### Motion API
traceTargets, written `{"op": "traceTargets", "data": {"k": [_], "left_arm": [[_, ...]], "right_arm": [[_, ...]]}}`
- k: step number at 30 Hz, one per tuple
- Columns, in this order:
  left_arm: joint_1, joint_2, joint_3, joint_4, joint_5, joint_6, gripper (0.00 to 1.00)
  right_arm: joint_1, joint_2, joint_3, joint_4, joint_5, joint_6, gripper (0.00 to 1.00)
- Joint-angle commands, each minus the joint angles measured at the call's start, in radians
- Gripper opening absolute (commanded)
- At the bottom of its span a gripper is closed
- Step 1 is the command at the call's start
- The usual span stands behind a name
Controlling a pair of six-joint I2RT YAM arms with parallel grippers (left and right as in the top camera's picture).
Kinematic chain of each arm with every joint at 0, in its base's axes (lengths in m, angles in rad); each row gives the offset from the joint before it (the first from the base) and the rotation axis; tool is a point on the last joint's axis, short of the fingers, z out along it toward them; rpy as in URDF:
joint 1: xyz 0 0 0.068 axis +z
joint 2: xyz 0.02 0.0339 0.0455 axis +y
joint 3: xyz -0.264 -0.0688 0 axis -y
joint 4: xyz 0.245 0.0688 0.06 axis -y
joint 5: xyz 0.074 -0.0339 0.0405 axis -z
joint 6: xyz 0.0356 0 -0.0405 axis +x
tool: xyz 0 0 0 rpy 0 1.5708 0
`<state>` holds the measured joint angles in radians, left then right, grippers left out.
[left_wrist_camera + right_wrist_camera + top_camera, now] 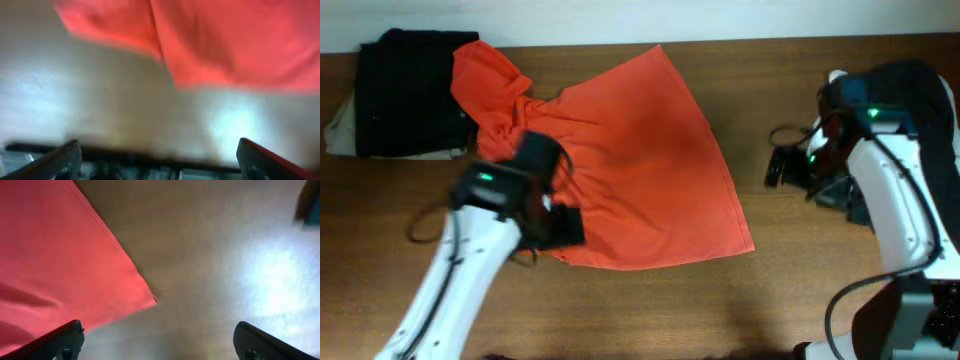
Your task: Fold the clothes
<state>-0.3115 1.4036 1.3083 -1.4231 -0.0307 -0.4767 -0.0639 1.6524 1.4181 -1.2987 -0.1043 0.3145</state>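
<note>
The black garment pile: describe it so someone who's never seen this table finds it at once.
Start at the wooden table seen from overhead and go to its far left corner. There, beside the crumpled end of the spread red-orange shirt, lies the black garment pile. It is the left one of two dark stacks, with a pale cloth edge showing beneath it.

Stock on your table (790, 300), counted:

- Tables: one.
- Red-orange garment (640, 150): one, a single piece.
- Black stacks (405, 90): two. You cannot tell how many pieces lie in them.
- Pale cloth (342, 135): edges, showing under both black stacks.
- Arms: two, your left arm (450, 280) and your right arm (895, 210).
- Grippers: two, a left gripper (560, 225) and a right gripper (778, 168), one per arm.
- Fingers: four in all. Your left wrist view shows two fingers (62, 160), and your right wrist view shows two fingers (60, 342).
</note>
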Motion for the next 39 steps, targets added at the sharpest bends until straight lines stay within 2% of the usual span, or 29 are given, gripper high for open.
{"op": "traceTargets", "data": {"k": [1, 2, 4, 5, 7, 9, 11, 13, 14, 20, 22, 23, 25, 27, 28, 29, 32, 36, 39], "left_arm": [[-0.103, -0.004, -0.293, 0.175, 0.125, -0.095, 0.89], [-0.121, 0.005, -0.364, 0.242, 0.124, -0.108, 0.81], [-0.125, 0.044, -0.430, 0.317, 0.125, -0.118, 0.77], [-0.125, 0.086, -0.446, 0.321, 0.119, -0.118, 0.77], [-0.124, 0.146, -0.446, 0.363, 0.109, -0.118, 0.77], [-0.124, 0.208, -0.446, 0.426, 0.110, -0.118, 0.77], [-0.124, 0.247, -0.446, 0.446, 0.110, -0.118, 0.78], [-0.124, 0.253, -0.446, 0.443, 0.109, -0.117, 0.78], [-0.124, 0.253, -0.446, 0.444, 0.105, -0.118, 0.78], [-0.124, 0.253, -0.446, 0.435, 0.087, -0.114, 0.79], [-0.124, 0.253, -0.446, 0.435, 0.087, -0.114, 0.79], [-0.124, 0.253, -0.446, 0.435, 0.087, -0.114, 0.79], [-0.124, 0.253, -0.446, 0.435, 0.087, -0.114, 0.79], [-0.124, 0.253, -0.446, 0.435, 0.087, -0.114, 0.79], [-0.124, 0.253, -0.446, 0.435, 0.087, -0.114, 0.79], [-0.124, 0.253, -0.446, 0.431, 0.087, -0.113, 0.79], [-0.124, 0.253, -0.446, 0.409, 0.088, -0.113, 0.79], [-0.124, 0.253, -0.446, 0.437, 0.087, -0.112, 0.79], [-0.124, 0.253, -0.446, 0.517, 0.087, -0.110, 0.79]], "right_arm": [[0.005, -0.005, -0.180, 0.104, -0.098, 0.004, 0.94], [0.005, -0.005, -0.266, 0.184, -0.141, 0.005, 0.91], [0.005, -0.005, -0.338, 0.261, -0.234, 0.005, 0.87], [0.011, -0.005, -0.356, 0.271, -0.244, 0.005, 0.81], [0.039, -0.005, -0.370, 0.287, -0.244, 0.005, 0.75], [0.104, -0.003, -0.397, 0.329, -0.232, 0.051, 0.75], [0.138, 0.016, -0.399, 0.322, -0.128, 0.117, 0.75], [0.142, 0.049, -0.401, 0.320, -0.104, 0.135, 0.64], [0.142, 0.058, -0.401, 0.323, -0.104, 0.135, 0.62], [0.142, 0.153, -0.412, 0.346, -0.089, 0.136, 0.61], [0.142, 0.157, -0.431, 0.375, -0.089, 0.136, 0.51], [0.142, 0.157, -0.432, 0.379, -0.089, 0.136, 0.38], [0.142, 0.157, -0.433, 0.380, -0.078, 0.137, 0.35], [0.142, 0.157, -0.438, 0.381, -0.066, 0.137, 0.17], [0.142, 0.157, -0.443, 0.391, -0.058, 0.137, 0.04], [0.141, 0.157, -0.442, 0.408, -0.040, 0.159, 0.04], [0.051, 0.154, -0.365, 0.391, -0.013, 0.158, 0.04], [-0.269, 0.154, -0.018, 0.202, 0.038, 0.082, 0.04], [-0.412, 0.155, 0.046, 0.203, 0.037, 0.069, 0.04]]}}
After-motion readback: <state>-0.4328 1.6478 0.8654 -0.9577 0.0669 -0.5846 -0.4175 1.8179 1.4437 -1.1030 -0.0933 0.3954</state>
